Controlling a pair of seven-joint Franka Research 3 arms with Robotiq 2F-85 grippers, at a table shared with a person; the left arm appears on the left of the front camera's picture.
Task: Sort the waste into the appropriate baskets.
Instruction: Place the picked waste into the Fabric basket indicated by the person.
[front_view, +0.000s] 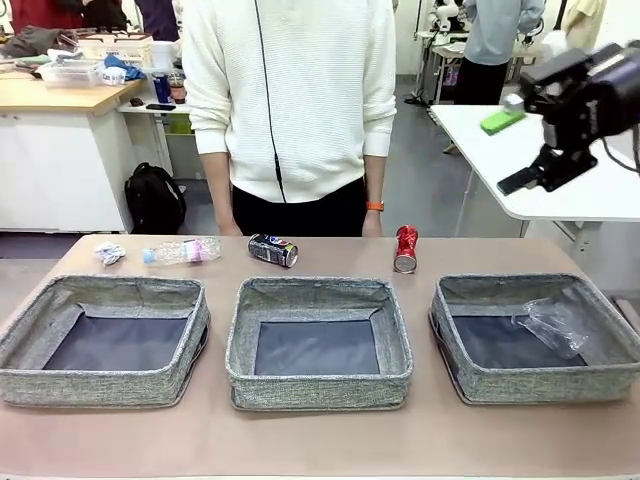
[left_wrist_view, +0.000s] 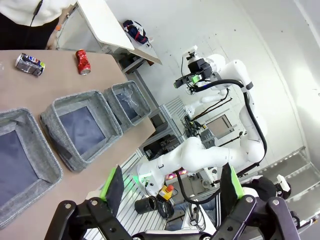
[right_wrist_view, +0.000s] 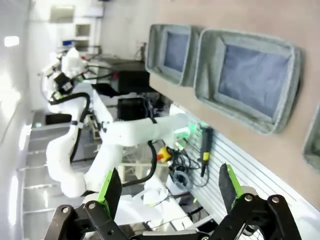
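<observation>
Between the spread green-padded fingers of the left gripper (left_wrist_view: 171, 180) nothing is held. Beyond them a tan tabletop (left_wrist_view: 50, 85) is seen, and past its edge a bright, white-walled room with equipment on the floor. The left gripper is held raised off the table's left end, looking along the row of baskets. The right gripper (front_view: 508, 150) is likewise wide apart and empty — raised high over the table's right side, clear of everything on it. Behind it a white table (front_view: 590, 200) is seen. Across the room is a cluttered wood-topped counter (front_view: 50, 95), with a black backpack (front_view: 155, 197) on the floor nearby. A person (front_view: 290, 100) in a cream sweater is stood at the far edge.

Three grey woven baskets are set in a row along the near side. The left basket (front_view: 100, 385) and the middle basket (front_view: 320, 385) are seen with bare dark bottoms; in the right basket (front_view: 540, 385) lies the clear plastic film (front_view: 550, 325). Beyond the baskets the other waste is laid in a line — the paper wad (front_view: 110, 252), the bottle (front_view: 183, 251) just beside it, the dark can (front_view: 273, 250) on its side, and the red can (front_view: 405, 248) well apart to the right.
</observation>
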